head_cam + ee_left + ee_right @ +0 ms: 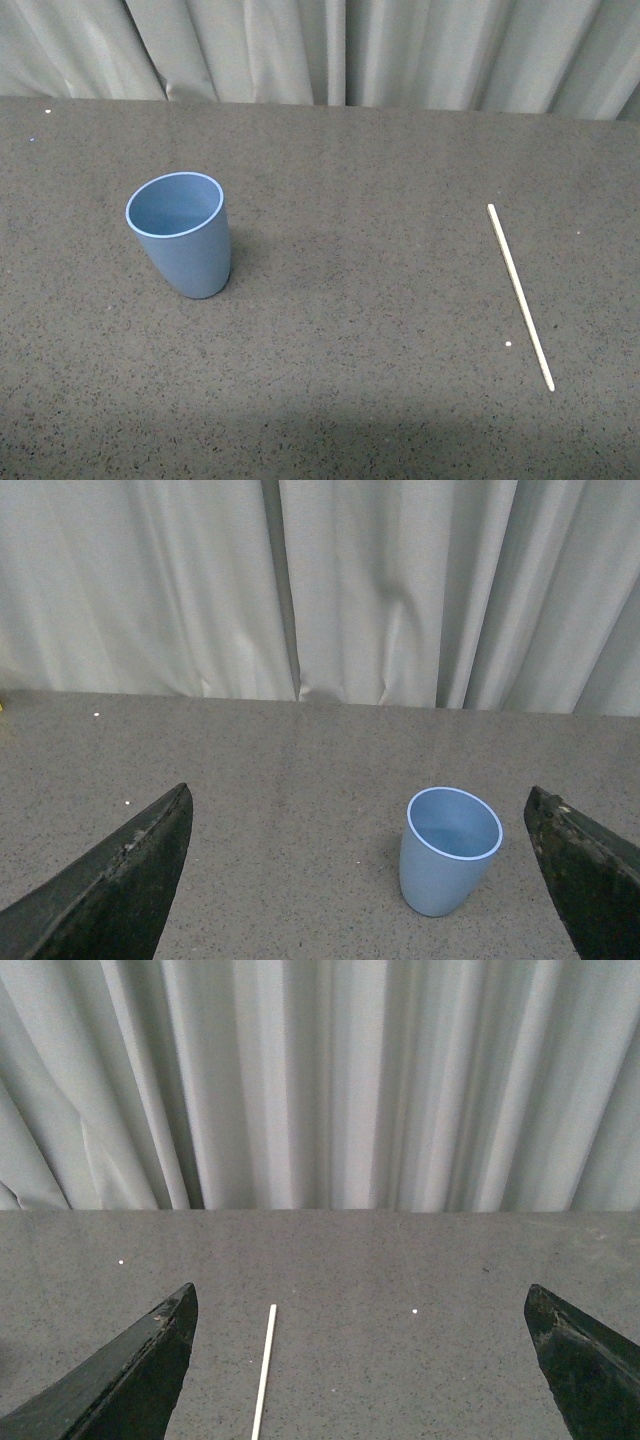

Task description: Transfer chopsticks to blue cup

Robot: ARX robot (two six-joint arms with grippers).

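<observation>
The blue cup (181, 235) stands upright and empty on the left of the dark speckled table (350, 300). The chopstick (519, 293), a single cream-white stick, lies flat on the right, running from far to near. Neither gripper shows in the front view. In the left wrist view my left gripper (360, 810) is open, its dark fingers (110, 880) wide apart, with the cup (448, 850) ahead between them, nearer the right finger. In the right wrist view my right gripper (360, 1300) is open, with the chopstick (264, 1370) on the table between its fingers (580, 1360), nearer the left one.
A grey-white pleated curtain (330, 50) hangs along the table's far edge. A few tiny white specks (508, 344) lie on the table.
</observation>
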